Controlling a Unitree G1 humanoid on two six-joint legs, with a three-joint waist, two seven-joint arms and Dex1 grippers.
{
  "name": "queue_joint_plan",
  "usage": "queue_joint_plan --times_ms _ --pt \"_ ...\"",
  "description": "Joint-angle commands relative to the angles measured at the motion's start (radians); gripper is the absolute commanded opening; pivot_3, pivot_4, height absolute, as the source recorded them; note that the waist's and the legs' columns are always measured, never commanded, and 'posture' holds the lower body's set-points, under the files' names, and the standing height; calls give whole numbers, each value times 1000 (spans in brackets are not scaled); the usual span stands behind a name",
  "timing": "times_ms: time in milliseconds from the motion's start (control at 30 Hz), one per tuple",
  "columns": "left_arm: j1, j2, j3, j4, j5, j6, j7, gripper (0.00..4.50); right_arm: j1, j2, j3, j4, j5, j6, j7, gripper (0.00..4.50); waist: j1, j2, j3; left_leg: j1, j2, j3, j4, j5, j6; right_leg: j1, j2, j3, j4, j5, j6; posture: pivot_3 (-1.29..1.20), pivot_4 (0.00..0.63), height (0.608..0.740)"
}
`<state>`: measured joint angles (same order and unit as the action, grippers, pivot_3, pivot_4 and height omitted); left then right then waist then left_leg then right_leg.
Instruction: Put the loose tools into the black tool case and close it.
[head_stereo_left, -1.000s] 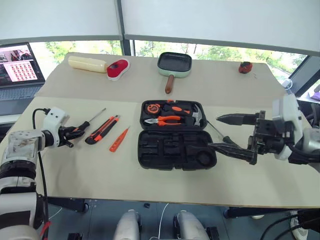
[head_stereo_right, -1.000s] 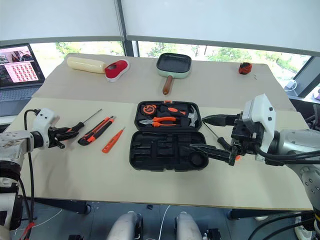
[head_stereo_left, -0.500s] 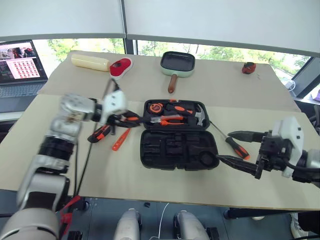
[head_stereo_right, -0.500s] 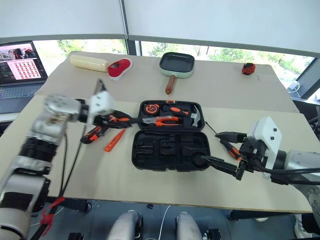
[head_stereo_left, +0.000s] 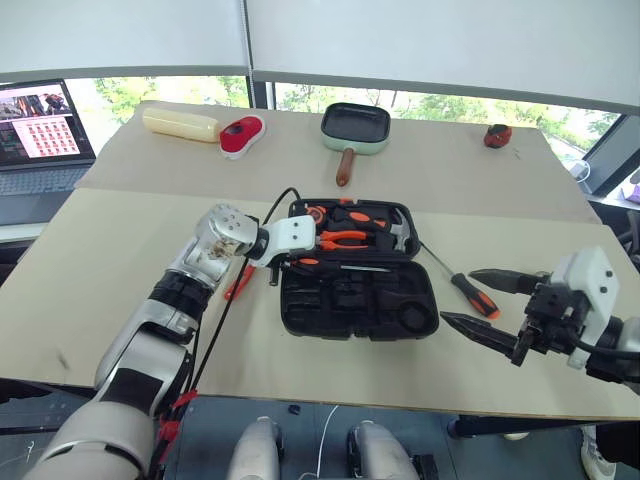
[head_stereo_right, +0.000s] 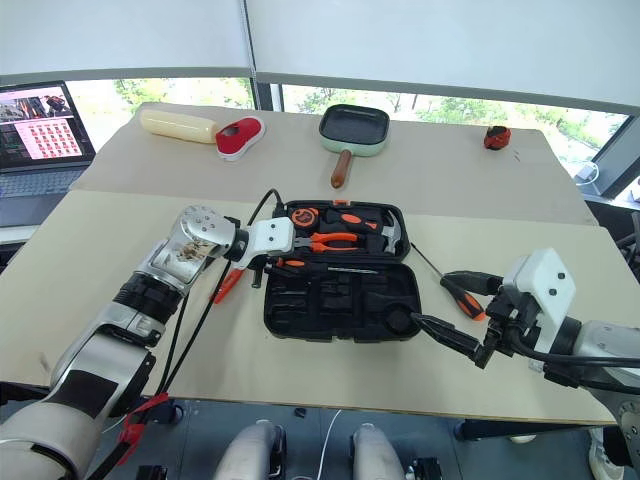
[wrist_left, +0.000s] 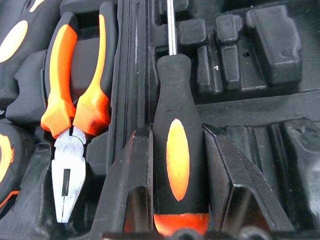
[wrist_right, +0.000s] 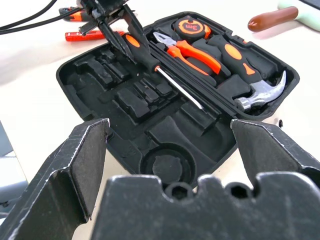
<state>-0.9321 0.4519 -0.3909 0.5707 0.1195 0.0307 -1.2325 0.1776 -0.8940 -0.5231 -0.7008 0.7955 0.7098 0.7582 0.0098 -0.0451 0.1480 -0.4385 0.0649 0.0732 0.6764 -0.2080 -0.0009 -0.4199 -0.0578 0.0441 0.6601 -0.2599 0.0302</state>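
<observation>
Screwdriver (wrist_left: 177, 150) in left claw (wrist_left: 177, 175) lies lengthwise along case (wrist_right: 210, 145), tip rightward.

The scene is evenly and brightly lit by daylight admitted through the windows (head_stereo_left: 420, 102) beyond the table (head_stereo_left: 120, 250), below drawn white blinds (head_stereo_left: 440, 40). Only soft, short shadows are cast on the table around the black tool case (head_stereo_left: 358, 300); no harsh glare is seen there. Straight table edges are bowed slightly toward the corners of the head views. In the left wrist view, the case's moulded slots are rendered dark with low contrast. In the right wrist view, the near fingers (wrist_right: 75, 165) are softly blurred.
</observation>
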Motion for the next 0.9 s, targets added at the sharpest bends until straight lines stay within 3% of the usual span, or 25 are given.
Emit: queue_joint_plan --times_ms 33,167,233,267,400,533,767,900 --pt "-6 -4 14 -40 -5 21 1 886 0 5 -41 -31 5 -15 -15 4500 0 0 0 0 0 0 0 0 0 0 0 0 0 0 0 0 150 740" --pt "-10 -11 16 -42 -9 17 2 886 -1 7 -41 -33 8 -16 -20 4500 0 0 0 0 0 -1 0 0 0 0 0 0 1 0 0 0 150 740" --pt "-19 -12 19 -37 -11 10 0 1888 -2 8 -37 -33 7 -17 -22 4500 0 0 0 0 0 -1 0 0 0 0 0 0 1 0 0 0 150 740" --pt "-28 -13 24 -34 -14 9 2 2035 -3 8 -35 -32 8 -17 -23 4500 0 0 0 0 0 -1 0 0 0 0 0 0 1 0 0 0 150 740" --pt "-69 -22 59 -38 -43 46 1 3534 -2 9 -31 -34 14 -17 -19 4500 1 0 0 0 0 -1 1 0 0 0 0 0 1 0 0 0 150 740" --pt "-87 -31 68 -12 -51 24 -6 2740 -13 12 -8 -26 7 -22 -23 4500 2 0 0 -1 0 -1 1 0 0 0 0 0 1 0 0 0 150 740" --pt "-85 -62 39 57 -29 -42 -6 202 -24 10 14 -20 -11 -23 -25 4500 1 0 0 0 -1 -2 1 0 0 0 0 0 1 0 0 0 150 740" --pt "-83 -79 19 78 -14 -51 -6 46 -26 10 18 -16 -16 -23 -25 4500 1 0 0 -1 -1 -2 1 0 0 0 0 0 1 0 0 0 150 740"
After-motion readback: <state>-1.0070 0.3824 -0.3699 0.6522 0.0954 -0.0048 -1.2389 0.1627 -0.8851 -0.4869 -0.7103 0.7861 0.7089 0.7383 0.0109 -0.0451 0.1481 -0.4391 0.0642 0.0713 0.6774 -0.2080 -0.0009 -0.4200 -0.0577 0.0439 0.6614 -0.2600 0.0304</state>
